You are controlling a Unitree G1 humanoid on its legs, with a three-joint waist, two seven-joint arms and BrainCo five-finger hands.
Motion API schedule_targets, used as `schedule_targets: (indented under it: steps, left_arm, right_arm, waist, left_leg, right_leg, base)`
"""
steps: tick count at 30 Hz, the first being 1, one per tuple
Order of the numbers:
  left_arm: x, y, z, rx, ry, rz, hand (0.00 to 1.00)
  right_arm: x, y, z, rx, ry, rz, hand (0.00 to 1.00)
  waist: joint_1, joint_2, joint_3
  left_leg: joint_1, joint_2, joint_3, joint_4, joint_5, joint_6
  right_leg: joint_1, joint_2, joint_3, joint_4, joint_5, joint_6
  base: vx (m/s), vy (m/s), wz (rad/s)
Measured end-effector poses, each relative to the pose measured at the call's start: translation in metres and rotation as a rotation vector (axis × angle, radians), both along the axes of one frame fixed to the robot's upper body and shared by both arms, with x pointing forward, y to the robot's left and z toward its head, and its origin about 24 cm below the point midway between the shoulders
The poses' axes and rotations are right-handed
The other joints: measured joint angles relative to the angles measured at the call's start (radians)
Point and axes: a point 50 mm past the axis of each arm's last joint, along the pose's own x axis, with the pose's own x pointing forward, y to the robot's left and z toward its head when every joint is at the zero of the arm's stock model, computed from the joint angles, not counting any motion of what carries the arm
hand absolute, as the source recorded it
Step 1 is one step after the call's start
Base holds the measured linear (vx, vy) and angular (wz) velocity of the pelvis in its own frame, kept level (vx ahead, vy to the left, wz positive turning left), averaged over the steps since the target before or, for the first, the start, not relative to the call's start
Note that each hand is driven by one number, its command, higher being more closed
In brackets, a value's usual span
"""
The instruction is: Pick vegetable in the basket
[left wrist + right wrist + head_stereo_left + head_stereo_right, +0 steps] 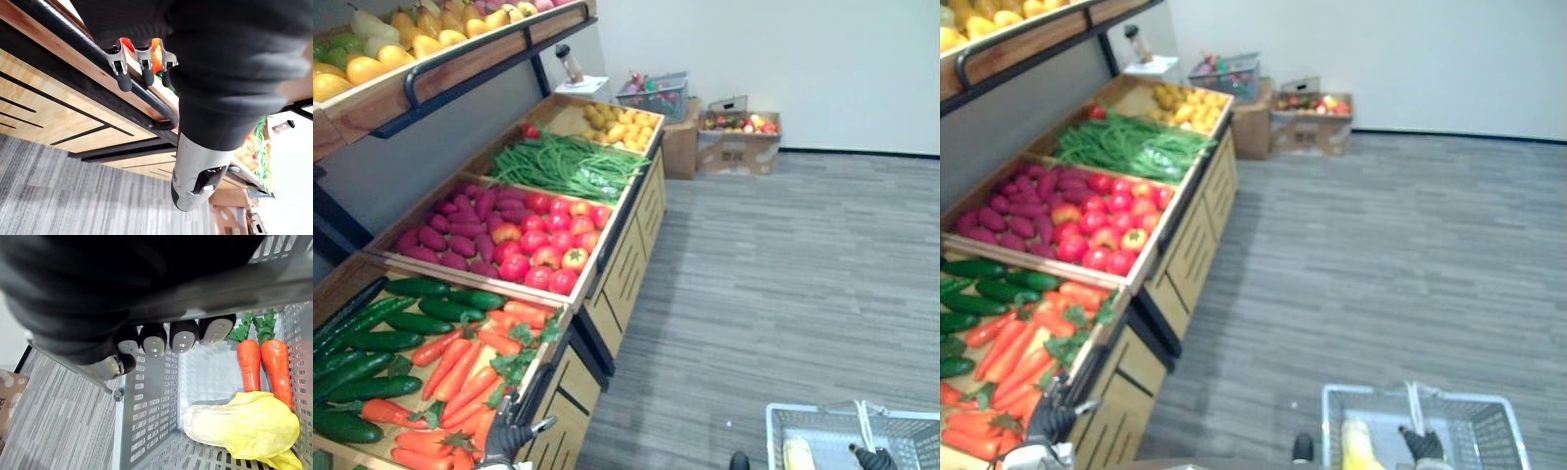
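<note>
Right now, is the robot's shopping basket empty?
No, the basket holds two carrots and a pale yellow leafy cabbage.

The stand panels (39, 103) at lower left are recorded as light grained wood, matt. The rail (146, 95) along them is noted as glossy black metal tube. The basket (151, 396) is seen as grey perforated plastic, matt. The carrots (249, 362) are found smooth with a slight sheen; the yellow leafy vegetable (239, 426), matt. The tomatoes (543, 250) are glossy. The floor (783, 274) is finely ribbed and matt. The boxes (739, 147) at upper centre are brown cardboard. The left robot hand (144, 61) is finished in silver metal with dark matt tips.
</note>
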Motion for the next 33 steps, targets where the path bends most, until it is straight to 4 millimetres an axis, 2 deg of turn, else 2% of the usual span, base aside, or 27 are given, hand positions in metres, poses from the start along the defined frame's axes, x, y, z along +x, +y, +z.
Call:
schedule_targets:
  steps: [5,8,10,11,12,14,16,18,19,20,24,26,29,32,33]
  left_arm:
    - [0.005,-0.001,0.004,0.025,-0.009,-0.059,0.0]
    - [0.015,-0.023,0.018,0.069,-0.047,-0.244,0.0]
    - [0.036,-0.05,0.04,0.117,-0.178,-0.372,0.0]
    - [0.041,-0.053,0.047,0.139,-0.223,-0.378,0.0]
    - [0.049,-0.058,0.062,0.241,-0.295,-0.38,0.0]
    - [0.061,-0.055,0.08,0.389,-0.379,-0.309,0.0]
    - [0.065,-0.044,0.096,0.562,-0.416,-0.075,0.0]
    - [0.063,-0.033,0.111,0.647,-0.449,0.058,0.0]
    - [0.061,-0.029,0.117,0.679,-0.459,0.091,0.0]
    - [0.059,-0.022,0.132,0.761,-0.498,0.154,0.0]
    - [0.059,-0.022,0.161,0.864,-0.613,0.23,0.0]
    - [0.061,-0.025,0.163,0.85,-0.637,0.203,0.0]
    - [0.068,-0.035,0.161,0.776,-0.676,0.064,0.0]
    - [0.077,-0.053,0.132,0.627,-0.6,-0.189,0.0]
    - [0.078,-0.061,0.113,0.542,-0.537,-0.307,0.0]
  right_arm:
    - [-0.004,0.002,-0.004,0.022,-0.001,-0.022,1.0]
    - [-0.007,0.006,-0.007,0.035,-0.002,-0.037,1.0]
    - [-0.012,0.014,-0.012,0.059,-0.001,-0.06,1.0]
    - [-0.012,0.017,-0.013,0.064,-0.004,-0.068,1.0]
    - [-0.013,0.021,-0.015,0.063,-0.008,-0.08,1.0]
    - [-0.021,0.023,-0.018,0.062,0.004,-0.099,1.0]
    - [-0.028,0.024,-0.02,0.048,0.017,-0.13,1.0]
    - [-0.03,0.022,-0.019,0.041,0.018,-0.152,1.0]
    - [-0.032,0.021,-0.019,0.041,0.021,-0.157,1.0]
    - [-0.034,0.022,-0.02,0.044,0.03,-0.166,1.0]
    - [-0.035,0.022,-0.021,0.046,0.036,-0.162,1.0]
    - [-0.032,0.024,-0.021,0.049,0.036,-0.144,1.0]
    - [-0.028,0.026,-0.022,0.063,0.027,-0.133,1.0]
    - [-0.026,0.027,-0.021,0.063,0.026,-0.114,1.0]
    - [-0.024,0.027,-0.02,0.061,0.018,-0.111,1.0]
  waist:
    - [0.001,0.0,0.0]
    - [-0.002,-0.004,0.001]
    - [-0.003,-0.012,0.002]
    - [-0.003,-0.015,0.003]
    - [-0.003,-0.017,0.002]
    - [-0.003,-0.016,0.001]
    - [-0.003,-0.01,-0.004]
    - [-0.003,-0.007,-0.005]
    - [-0.003,-0.007,-0.005]
    - [0.0,-0.007,-0.005]
    - [0.004,-0.01,-0.006]
    - [0.004,-0.015,-0.007]
    - [0.002,-0.024,-0.005]
    - [-0.003,-0.023,-0.006]
    - [-0.009,-0.021,-0.006]
  left_leg:
    - [0.0,-0.001,0.0,0.0,0.0,0.0]
    - [0.0,-0.002,0.0,0.0,-0.001,0.0]
    - [-0.001,0.0,0.001,0.0,-0.001,0.0]
    - [-0.001,0.001,0.001,0.0,-0.002,-0.001]
    - [-0.001,0.004,0.001,0.0,-0.003,-0.002]
    - [0.0,0.008,0.001,0.0,-0.005,-0.004]
    - [0.001,0.011,0.0,0.0,-0.008,-0.005]
    - [0.003,0.014,0.001,0.0,-0.008,-0.005]
    - [0.004,0.014,0.002,0.0,-0.005,-0.004]
    - [0.005,0.015,0.002,0.001,-0.003,-0.005]
    - [0.005,0.008,0.003,0.003,0.0,-0.002]
    - [0.004,0.006,0.005,0.005,-0.002,0.001]
    - [0.005,0.005,0.004,0.004,-0.006,0.007]
    - [0.013,0.004,0.009,0.002,-0.01,0.002]
    - [0.014,0.004,0.013,0.002,-0.01,0.002]
  right_leg:
    - [0.0,-0.001,0.0,0.0,0.0,0.0]
    - [-0.001,-0.002,0.001,0.0,0.0,0.0]
    - [-0.002,-0.001,0.001,0.0,-0.001,-0.001]
    - [-0.002,0.001,0.001,0.0,-0.001,-0.002]
    - [-0.001,0.004,0.001,0.0,-0.003,-0.004]
    - [-0.001,0.008,0.002,0.0,-0.004,-0.006]
    - [0.0,0.011,0.002,0.0,-0.004,-0.006]
    - [0.001,0.014,0.002,0.0,-0.003,0.001]
    - [0.002,0.016,0.002,0.0,-0.002,-0.001]
    - [0.002,0.017,0.002,0.001,0.001,-0.004]
    - [0.006,0.015,0.002,0.001,0.007,0.003]
    - [0.006,0.012,0.005,0.001,0.008,0.005]
    - [0.006,0.009,0.004,0.0,0.004,0.01]
    - [0.007,0.009,0.011,0.0,0.001,0.008]
    - [0.006,0.009,0.013,0.0,-0.001,0.005]
  base:
    - [0.0,0.0,0.0]
    - [0.0,0.0,0.0]
    - [0.0,0.0,0.0]
    - [0.0,0.0,0.0]
    - [0.03,-0.014,-0.03]
    - [0.04,-0.013,-0.04]
    - [0.05,-0.004,-0.02]
    - [0.05,0.0,-0.01]
    - [0.06,-0.001,-0.02]
    - [0.04,0.0,0.0]
    - [0.02,0.002,0.03]
    - [0.0,0.0,0.0]
    - [0.0,0.0,0.0]
    - [0.0,0.0,-0.07]
    - [0.0,-0.001,-0.07]
